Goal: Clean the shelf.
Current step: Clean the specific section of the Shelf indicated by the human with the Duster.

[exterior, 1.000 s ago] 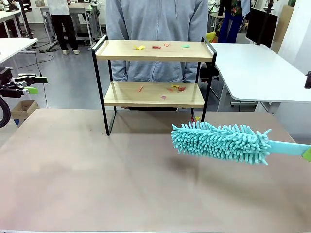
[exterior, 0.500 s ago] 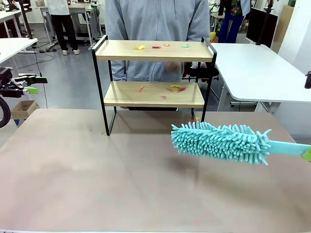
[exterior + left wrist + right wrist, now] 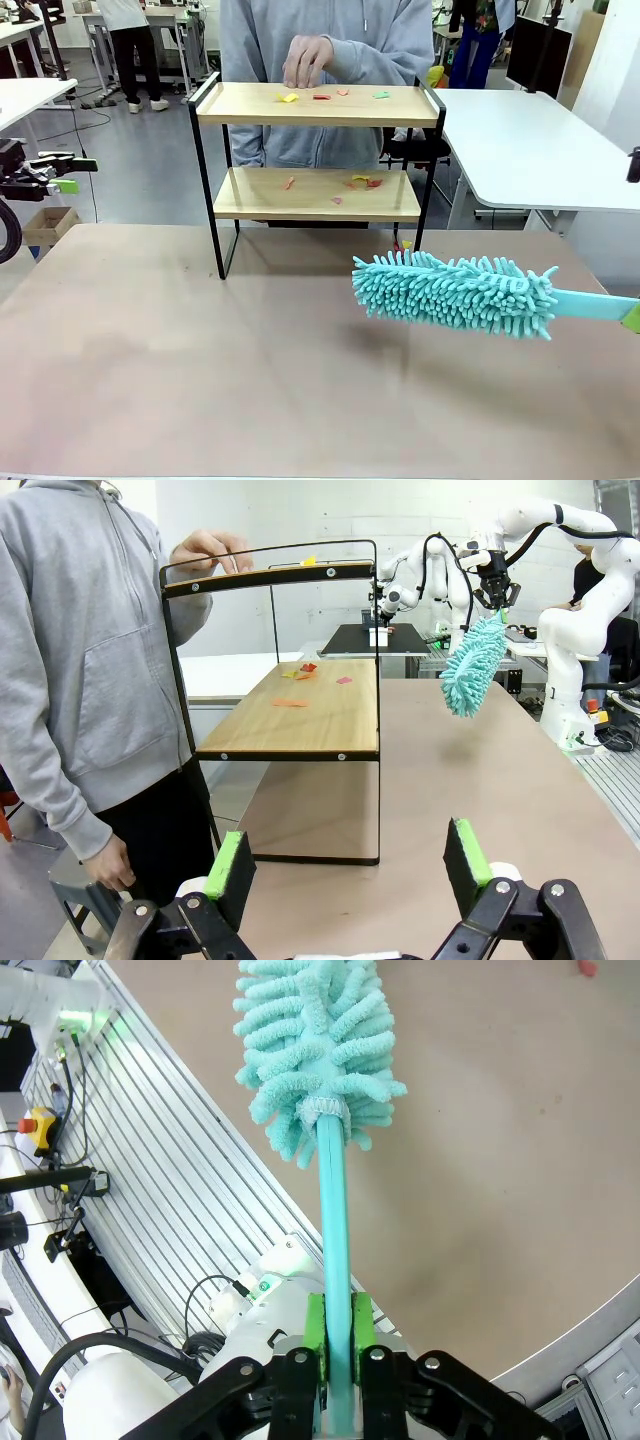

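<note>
Right fingers (image 3: 315, 1325) clamp tight on the handle of a teal duster (image 3: 455, 292), whose head hangs beyond their tips above the desk (image 3: 180, 360), bare surface all round. Left fingers (image 3: 232, 865) stand spread wide, holding nothing. Ahead of their tips stands the shelf (image 3: 315, 104), coloured scraps (image 3: 360, 182) on both boards, a person's hand (image 3: 305, 60) at its top edge.
</note>
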Robot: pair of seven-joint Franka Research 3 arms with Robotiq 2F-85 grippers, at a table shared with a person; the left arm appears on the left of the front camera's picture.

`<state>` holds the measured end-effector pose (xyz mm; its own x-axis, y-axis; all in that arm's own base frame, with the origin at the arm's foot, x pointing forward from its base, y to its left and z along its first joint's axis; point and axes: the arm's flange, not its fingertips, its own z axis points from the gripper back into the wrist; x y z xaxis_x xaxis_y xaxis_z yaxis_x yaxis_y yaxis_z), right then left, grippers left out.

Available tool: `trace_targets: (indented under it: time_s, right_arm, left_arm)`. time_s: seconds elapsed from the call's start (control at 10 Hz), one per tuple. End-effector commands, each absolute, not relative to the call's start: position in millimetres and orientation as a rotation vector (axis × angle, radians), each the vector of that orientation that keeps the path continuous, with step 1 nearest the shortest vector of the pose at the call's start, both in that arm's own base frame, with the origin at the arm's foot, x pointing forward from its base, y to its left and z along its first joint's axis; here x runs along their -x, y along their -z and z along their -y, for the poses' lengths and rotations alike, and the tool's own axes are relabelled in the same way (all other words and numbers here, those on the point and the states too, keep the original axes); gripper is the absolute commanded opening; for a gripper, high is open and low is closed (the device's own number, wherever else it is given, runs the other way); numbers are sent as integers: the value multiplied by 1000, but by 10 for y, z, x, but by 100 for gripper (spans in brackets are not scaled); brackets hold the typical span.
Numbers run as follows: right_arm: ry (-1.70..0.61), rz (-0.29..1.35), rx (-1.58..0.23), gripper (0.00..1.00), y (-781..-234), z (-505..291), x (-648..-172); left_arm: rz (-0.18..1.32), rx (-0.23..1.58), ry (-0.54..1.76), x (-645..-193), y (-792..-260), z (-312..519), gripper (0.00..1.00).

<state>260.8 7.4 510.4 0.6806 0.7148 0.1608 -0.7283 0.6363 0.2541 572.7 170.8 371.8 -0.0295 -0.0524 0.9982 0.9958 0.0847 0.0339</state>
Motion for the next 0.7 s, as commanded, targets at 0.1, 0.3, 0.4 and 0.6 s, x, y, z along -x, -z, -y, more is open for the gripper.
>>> trace_targets:
  time_s: [0.1,0.3,0.4,0.6]
  right_arm:
    - [-812,62,-321,13,-5117,-64,-2615]
    - [-812,62,-321,13,-5117,-64,-2615]
    - [-812,62,-321,13,-5117,-64,-2615]
    - [-812,62,-321,13,-5117,-64,-2615]
  left_arm:
    - [1240,1091,1196,-5714,-3747,-1710,100]
    - [1240,1091,1196,-5714,-3747,-1710,100]
    - [1240,1091,1196,-5714,-3747,-1710,100]
    - [1240,1091,1196,-5714,-3747,-1710,100]
